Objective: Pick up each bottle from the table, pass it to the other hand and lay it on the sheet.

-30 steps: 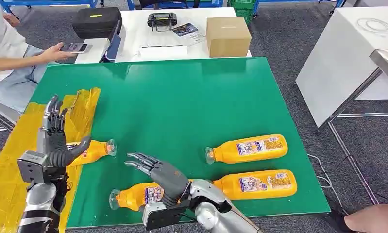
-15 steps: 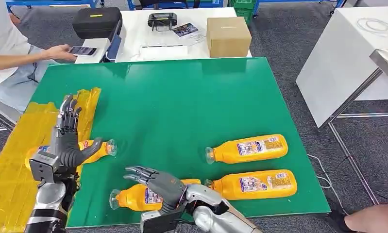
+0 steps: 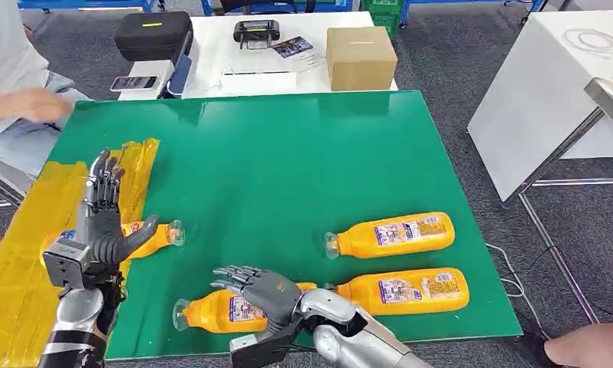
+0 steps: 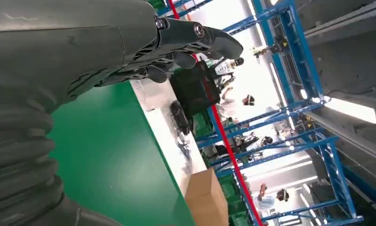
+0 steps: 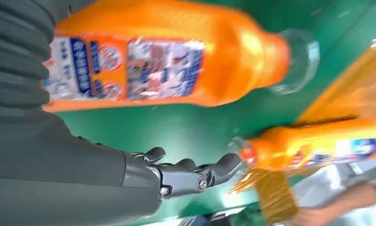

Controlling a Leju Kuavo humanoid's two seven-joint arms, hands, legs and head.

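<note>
Several orange bottles lie on the green table [image 3: 288, 169]. One bottle [image 3: 151, 236] rests on the yellow sheet [image 3: 19, 261] at the left, its cap over the green. My left hand [image 3: 97, 230] stands upright in front of that bottle, fingers [image 4: 176, 42] spread and holding nothing. Another bottle [image 3: 219, 310] lies near the front edge, and my right hand [image 3: 263, 291] hovers over its base end with fingers [image 5: 190, 174] apart, gripping nothing. The same bottle [image 5: 153, 61] shows beside the hand in the right wrist view. Two more bottles [image 3: 395, 234] [image 3: 407, 290] lie at the right.
Behind the green table a white table carries a cardboard box [image 3: 360, 57], a black case [image 3: 153, 34] and a phone [image 3: 130, 82]. A seated person [image 3: 11, 100] is at the far left. A white table [image 3: 548, 84] stands at the right.
My right hand has sunk lower and nearer over the front bottle. My left hand shifted a little sideways. The person's hand has left the phone.
</note>
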